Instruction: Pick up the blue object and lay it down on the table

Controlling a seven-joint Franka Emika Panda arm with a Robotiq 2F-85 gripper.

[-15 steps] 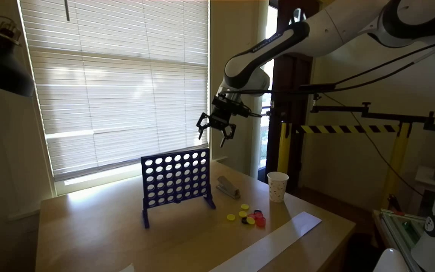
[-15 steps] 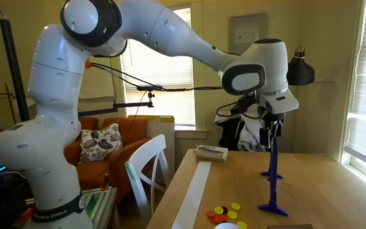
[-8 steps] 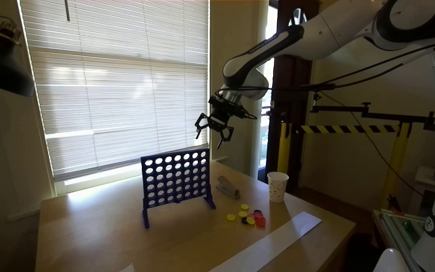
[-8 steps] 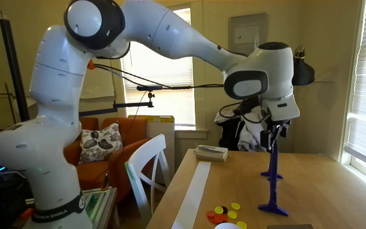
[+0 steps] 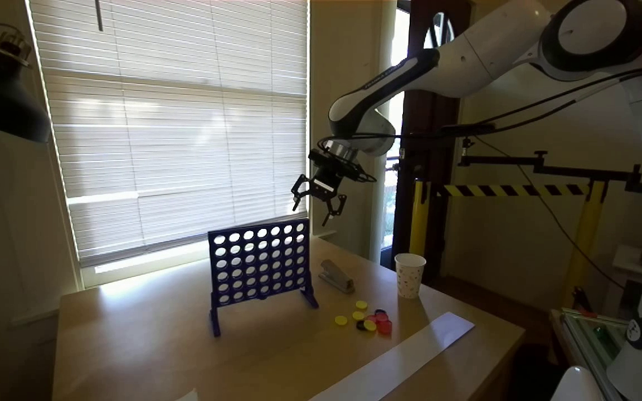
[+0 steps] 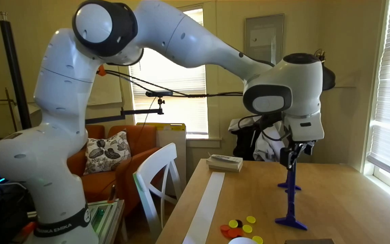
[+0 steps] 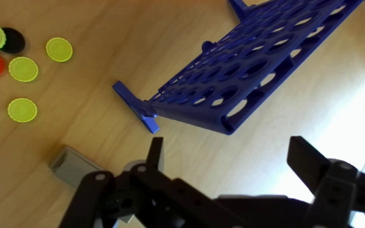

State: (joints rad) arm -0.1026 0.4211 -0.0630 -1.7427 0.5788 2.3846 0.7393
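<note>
Just below the black two-fingered claw (image 7: 227, 142), a dark blue plastic grid board (image 5: 257, 267) stands ungripped

Look at those jaws: spread well apart, nothing between them! The board's nearest top corner shows just ahead of that gap in the wrist view, while its feet prop it upright on the light tan wooden tabletop (image 5: 142, 334) beneath the claw. Those feet, I reckon, make the thin upper rim the likely target, held up within reach from above; the wide jaws should leave room on either side of it. Below the claw, beside the board, lies a long grey stapler (image 5: 337, 277); farther off, small round yellow, red and black discs (image 5: 359, 316) lie flat, away from the likely approach. No pick-up yet! Lining up with that rim looks like the step in hand, and laying the board down should take a tilt, or it may simply stand.
</note>
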